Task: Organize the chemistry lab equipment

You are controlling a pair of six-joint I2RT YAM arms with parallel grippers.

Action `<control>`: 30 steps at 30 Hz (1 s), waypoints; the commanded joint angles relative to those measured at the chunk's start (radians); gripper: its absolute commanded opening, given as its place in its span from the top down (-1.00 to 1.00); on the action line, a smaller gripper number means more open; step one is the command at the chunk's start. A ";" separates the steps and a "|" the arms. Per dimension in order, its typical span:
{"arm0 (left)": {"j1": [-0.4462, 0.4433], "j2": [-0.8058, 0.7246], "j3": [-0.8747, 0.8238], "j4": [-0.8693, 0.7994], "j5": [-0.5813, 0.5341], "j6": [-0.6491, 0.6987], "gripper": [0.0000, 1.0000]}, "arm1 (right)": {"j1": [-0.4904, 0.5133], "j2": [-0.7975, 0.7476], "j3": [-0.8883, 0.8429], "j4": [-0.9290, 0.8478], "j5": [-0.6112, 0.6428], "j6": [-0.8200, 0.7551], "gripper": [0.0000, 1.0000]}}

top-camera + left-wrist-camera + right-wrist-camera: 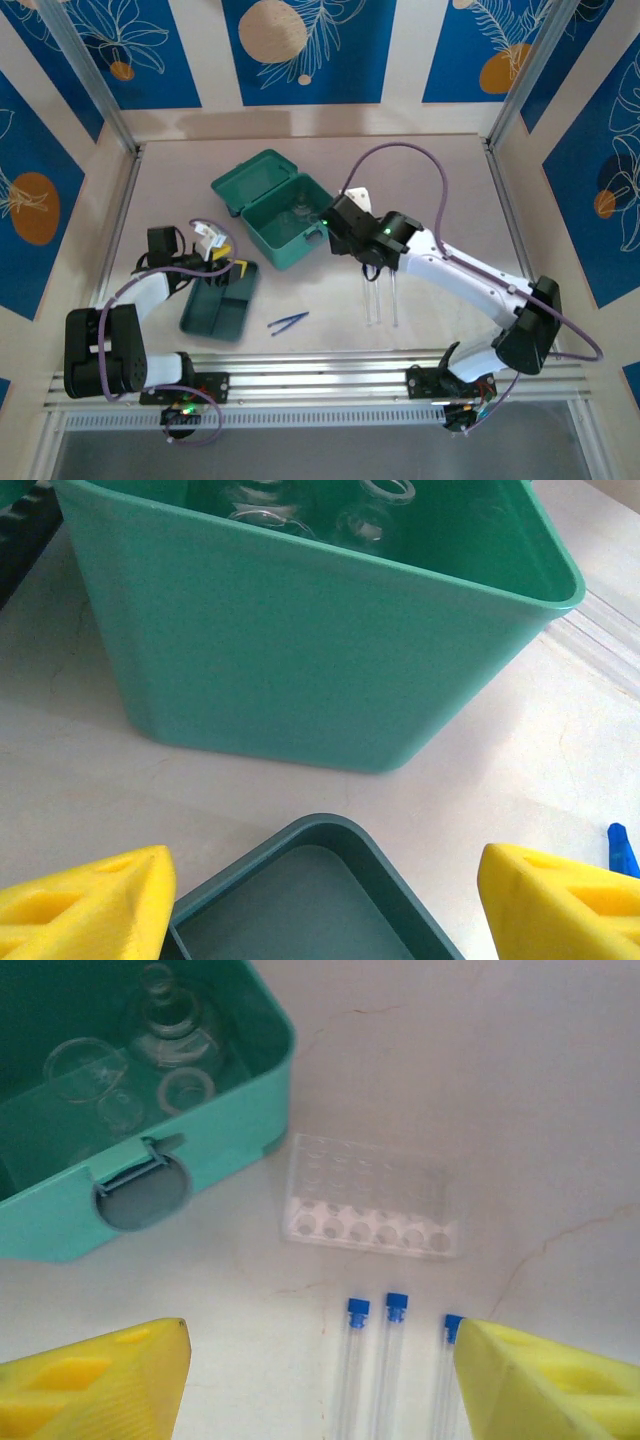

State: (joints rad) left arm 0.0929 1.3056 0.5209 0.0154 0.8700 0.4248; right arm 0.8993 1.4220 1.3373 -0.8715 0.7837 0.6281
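While both arms reach inward in the top view, the teal hinged plastic case (pixel 285 215) lies open at centre. The dark-green divided tray (pixel 218 308) sits under the left gripper (pixel 232 266), with blue tweezers (pixel 288 322) just right of it. Three thin clear tubes with blue caps (pixel 382 298) lie below the right gripper (pixel 338 228).

From the left wrist, its yellow fingers (pixel 90 900) stand wide apart and empty over the tray's corner.

From the right wrist, that gripper is likewise spread and empty above the tubes. A small clear glass beaker (pixel 170 1035) and a tiny clear dish (pixel 85 1065) sit inside the case
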 commanded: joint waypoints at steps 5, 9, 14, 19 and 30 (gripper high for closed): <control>-0.012 0.015 0.030 0.001 0.003 0.000 -0.58 | -0.008 -0.062 -0.074 0.014 0.011 0.108 -0.42; -0.012 0.016 0.030 0.000 0.003 -0.001 -0.58 | -0.014 -0.096 -0.117 0.015 0.017 0.141 -0.41; -0.012 0.015 0.031 -0.003 0.002 0.001 -0.58 | -0.028 -0.147 -0.169 0.026 0.010 0.163 -0.41; -0.012 0.012 0.029 -0.002 0.001 0.000 -0.58 | -0.053 -0.172 -0.208 0.016 -0.013 0.180 -0.41; -0.013 0.011 0.028 0.000 -0.005 -0.001 -0.58 | -0.085 -0.221 -0.266 -0.014 -0.023 0.222 -0.41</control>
State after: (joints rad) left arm 0.0929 1.3170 0.5228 0.0151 0.8623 0.4248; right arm 0.8219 1.2297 1.0843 -0.8612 0.7593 0.8078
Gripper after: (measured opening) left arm 0.789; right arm 0.706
